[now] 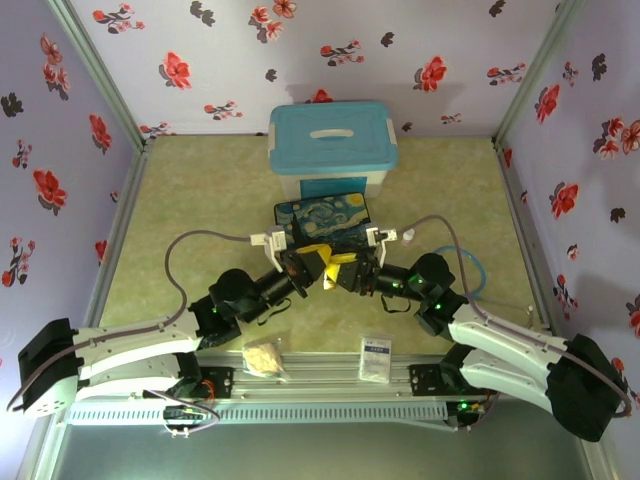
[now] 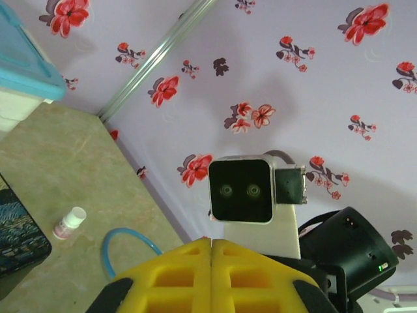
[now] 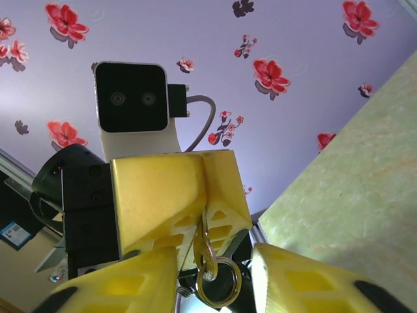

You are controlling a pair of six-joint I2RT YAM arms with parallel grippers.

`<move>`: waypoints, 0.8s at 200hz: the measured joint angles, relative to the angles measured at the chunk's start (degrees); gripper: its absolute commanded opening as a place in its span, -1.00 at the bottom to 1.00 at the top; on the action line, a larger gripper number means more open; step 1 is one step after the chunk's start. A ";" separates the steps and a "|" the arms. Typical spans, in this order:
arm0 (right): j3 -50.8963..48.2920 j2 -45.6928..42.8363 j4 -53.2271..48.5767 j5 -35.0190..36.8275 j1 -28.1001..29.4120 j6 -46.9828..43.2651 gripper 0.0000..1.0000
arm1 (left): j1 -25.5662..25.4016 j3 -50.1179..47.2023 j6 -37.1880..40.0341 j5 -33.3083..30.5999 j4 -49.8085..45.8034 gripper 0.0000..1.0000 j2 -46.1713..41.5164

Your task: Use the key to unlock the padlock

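Observation:
My left gripper [image 1: 318, 262] is shut on the key [image 3: 210, 242], a thin key whose split ring [image 3: 219, 287] hangs below the yellow fingers [image 3: 171, 189]. In the left wrist view the pads [image 2: 195, 261] meet edge to edge. My right gripper [image 3: 215, 277] faces the left one, nose to nose above the table's middle [image 1: 346, 272]. It is open, and the key ring dangles between its two yellow fingers [image 3: 306, 280]. The padlock is hidden.
Just behind the grippers lies the painted dark-blue box [image 1: 322, 214], with a blue-lidded storage tub [image 1: 332, 140] behind it. A small white bottle [image 1: 410, 236] and a blue hose loop [image 1: 472, 268] are to the right. Near the front rail lie a white packet [image 1: 376, 357] and a cream lump [image 1: 263, 358].

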 measured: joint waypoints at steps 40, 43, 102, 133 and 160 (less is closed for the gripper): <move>0.00 0.26 2.27 -0.15 0.20 0.07 -0.70 | 0.20 0.00 0.00 0.17 1.86 -1.00 0.24; 0.00 0.26 2.51 -0.15 0.20 0.07 -0.70 | 0.20 0.00 0.00 0.17 2.05 -1.00 0.28; -0.57 0.24 4.33 0.76 0.24 0.09 -0.72 | 0.20 -1.18 -0.94 0.17 6.27 -1.00 1.16; -0.90 0.24 4.59 1.46 0.24 0.44 -0.60 | 0.35 -1.75 -1.11 0.15 6.25 -1.00 0.92; -0.90 0.33 5.51 1.95 0.24 0.55 -0.58 | 0.35 -2.71 -1.57 0.13 6.58 -1.00 0.37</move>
